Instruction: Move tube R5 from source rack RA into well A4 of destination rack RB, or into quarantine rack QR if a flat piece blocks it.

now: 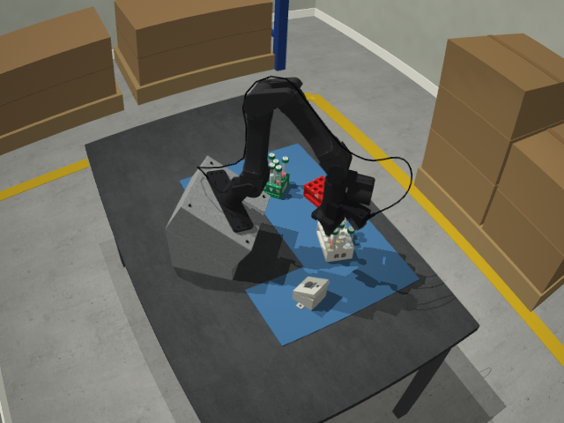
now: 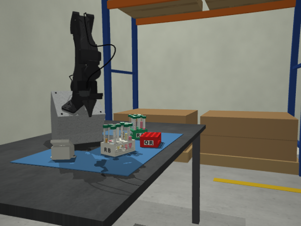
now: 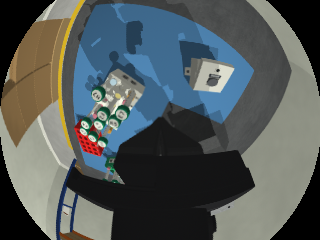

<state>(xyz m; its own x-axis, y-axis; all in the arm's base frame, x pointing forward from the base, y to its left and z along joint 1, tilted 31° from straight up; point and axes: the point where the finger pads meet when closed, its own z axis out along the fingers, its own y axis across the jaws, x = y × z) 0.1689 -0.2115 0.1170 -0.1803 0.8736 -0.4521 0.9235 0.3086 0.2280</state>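
Observation:
My gripper (image 1: 330,232) (image 2: 90,116) (image 3: 160,121) is shut and empty, fingertips pointing down, high above the bench. White rack RB (image 1: 329,256) (image 2: 113,152) (image 3: 122,75) stands level on the mat, holding several green-capped tubes; I cannot tell which is R5 or whether one sits too high. Green rack RA (image 1: 276,191) (image 2: 134,136) (image 3: 110,162) holds several capped tubes at the back. Red rack QR (image 1: 312,193) (image 2: 156,142) (image 3: 90,145) shows empty wells where visible. The DONE box (image 1: 311,292) (image 2: 62,151) (image 3: 224,76) has a dark button (image 3: 213,80); no lit lamp shows.
The blue mat (image 1: 291,325) (image 2: 126,167) (image 3: 155,30) lies under the racks and box. The grey arm pedestal (image 1: 203,241) (image 2: 77,130) stands beside the mat. Tall tubes in RB and RA rise above their racks. Cardboard boxes (image 1: 473,137) stand off the table.

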